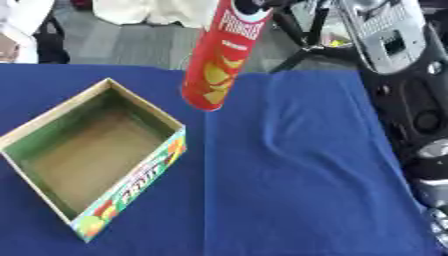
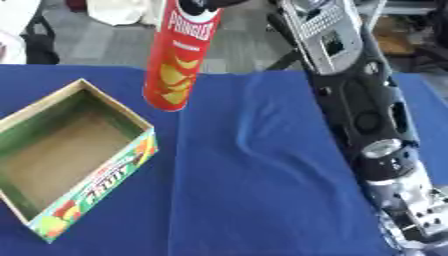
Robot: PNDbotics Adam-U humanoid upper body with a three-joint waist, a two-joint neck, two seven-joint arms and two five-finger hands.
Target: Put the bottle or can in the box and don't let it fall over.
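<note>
A tall red chip can [image 1: 219, 60] with yellow chips printed on it hangs in the air, tilted, its lower end just above the blue tablecloth [image 1: 297, 175] and beyond the box's far right corner. Only dark fingers of my right hand [image 2: 207, 3] show at the picture's top edge, curled round the can's upper end. An open cardboard box [image 1: 140, 185] with a colourful fruit print on its side lies on the cloth at the left, turned corner-on, with nothing inside. My left hand is out of sight.
My right arm [image 2: 359, 100], black and silver, runs along the table's right side from the lower right corner to the top. Black stand legs [image 1: 302, 45] rise from the grey floor behind the table's far edge.
</note>
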